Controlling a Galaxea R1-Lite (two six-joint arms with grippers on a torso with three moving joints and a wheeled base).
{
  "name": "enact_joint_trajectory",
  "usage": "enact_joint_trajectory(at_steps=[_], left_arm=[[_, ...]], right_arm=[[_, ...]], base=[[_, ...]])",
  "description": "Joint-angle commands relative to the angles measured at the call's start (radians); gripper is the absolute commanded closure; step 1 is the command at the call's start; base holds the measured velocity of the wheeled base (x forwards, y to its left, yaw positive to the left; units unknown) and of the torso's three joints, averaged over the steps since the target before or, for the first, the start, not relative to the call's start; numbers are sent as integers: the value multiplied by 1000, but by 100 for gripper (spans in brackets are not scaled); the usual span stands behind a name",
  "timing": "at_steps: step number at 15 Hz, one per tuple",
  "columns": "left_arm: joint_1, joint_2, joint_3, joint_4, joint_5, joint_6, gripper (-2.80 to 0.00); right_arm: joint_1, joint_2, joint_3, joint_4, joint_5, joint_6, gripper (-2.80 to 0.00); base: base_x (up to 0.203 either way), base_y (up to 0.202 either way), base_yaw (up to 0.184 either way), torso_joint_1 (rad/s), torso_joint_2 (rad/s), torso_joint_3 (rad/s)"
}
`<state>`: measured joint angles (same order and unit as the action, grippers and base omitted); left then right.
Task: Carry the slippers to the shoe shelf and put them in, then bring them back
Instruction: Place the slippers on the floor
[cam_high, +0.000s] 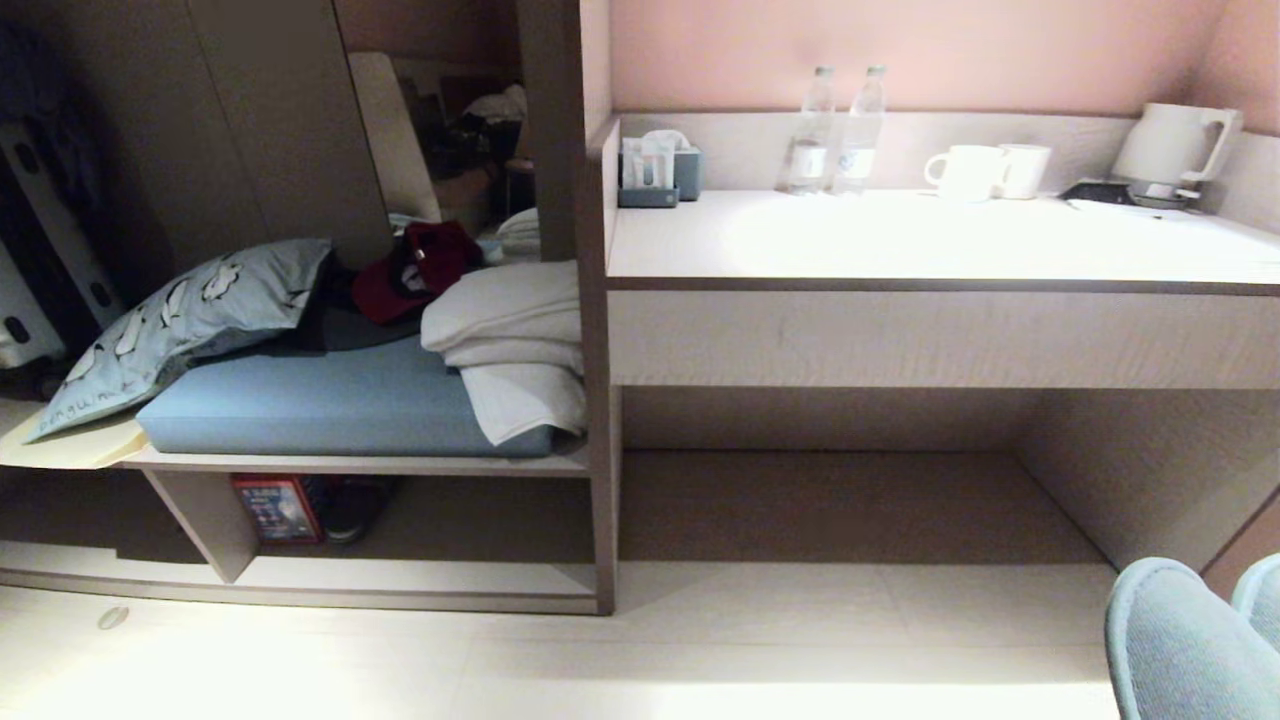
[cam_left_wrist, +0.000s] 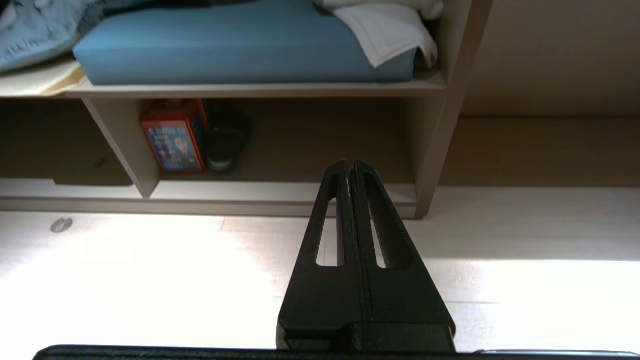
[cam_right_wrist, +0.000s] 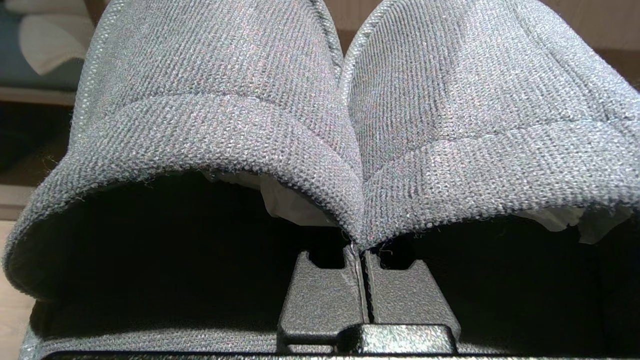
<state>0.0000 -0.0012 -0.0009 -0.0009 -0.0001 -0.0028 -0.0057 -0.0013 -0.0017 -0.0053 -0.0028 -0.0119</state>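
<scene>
Pinching two grey slippers (cam_right_wrist: 345, 125) together, the right hand (cam_right_wrist: 361, 250) is clamped; left hand (cam_left_wrist: 350, 167) closed, empty.

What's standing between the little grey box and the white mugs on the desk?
Two water bottles stand between the grey box and the mugs. The head view shows this.

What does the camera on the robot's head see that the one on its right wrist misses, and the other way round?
Only the head view shows the white-topped desk with two water bottles, two mugs and a kettle, plus the shoe shelf under the blue cushion.

Only the right wrist view shows the right gripper, shut on the inner edges of the slippers, pinched side by side.

Both share the slippers, just their toes at the head view's lower right corner, and the folded white towels.
</scene>
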Motion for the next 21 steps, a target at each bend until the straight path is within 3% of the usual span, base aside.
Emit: enact_joint_trajectory(at_steps=[1,21], left_arm=[[0,1,0,-1,0,0,0],[0,1,1,-1,0,0,0]], right_arm=[[0,1,0,-1,0,0,0],[0,1,0,-1,0,0,0]], base=[[0,0,0,5,5,-203],[0,0,0,4,2,-198]])
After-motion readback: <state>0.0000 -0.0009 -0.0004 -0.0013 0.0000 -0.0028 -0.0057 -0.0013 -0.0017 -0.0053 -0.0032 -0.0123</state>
